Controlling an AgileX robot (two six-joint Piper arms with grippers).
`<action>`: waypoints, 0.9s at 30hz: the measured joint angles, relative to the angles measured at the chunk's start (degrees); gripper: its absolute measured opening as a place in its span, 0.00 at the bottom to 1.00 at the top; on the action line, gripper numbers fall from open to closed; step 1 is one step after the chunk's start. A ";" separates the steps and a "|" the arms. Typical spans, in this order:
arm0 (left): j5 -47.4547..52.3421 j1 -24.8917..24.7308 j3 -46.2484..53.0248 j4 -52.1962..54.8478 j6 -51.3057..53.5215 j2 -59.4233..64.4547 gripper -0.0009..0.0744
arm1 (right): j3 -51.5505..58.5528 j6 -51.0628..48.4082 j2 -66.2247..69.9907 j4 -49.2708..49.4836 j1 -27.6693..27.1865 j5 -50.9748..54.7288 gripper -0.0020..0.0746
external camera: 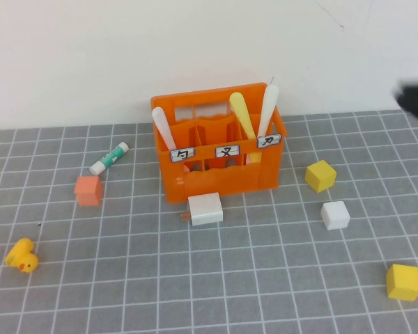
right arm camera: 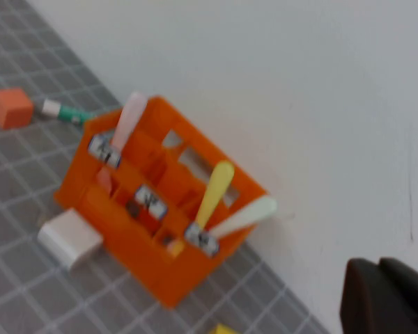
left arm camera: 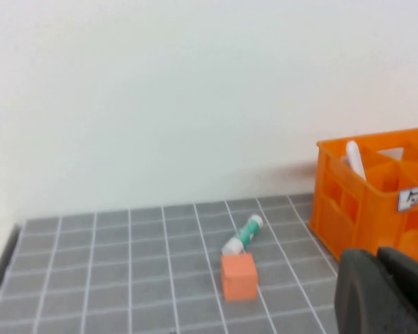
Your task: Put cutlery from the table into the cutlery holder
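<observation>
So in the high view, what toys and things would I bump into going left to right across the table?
Rubber duck → orange cube → green-and-white tube → orange cutlery holder → white cube → yellow cube.

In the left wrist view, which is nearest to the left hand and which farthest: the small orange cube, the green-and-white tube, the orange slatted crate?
1. Orange slatted plastic crate, just behind the shut left hand.
2. Small orange cube, off to the hand's side on the grey gridded table.
3. Green-and-white tube, lying just beyond the cube.
</observation>
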 joint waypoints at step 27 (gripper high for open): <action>3.87 0.00 4.40 -1.73 3.04 -0.37 0.01 | 39.92 2.88 -47.83 0.57 0.00 8.47 0.02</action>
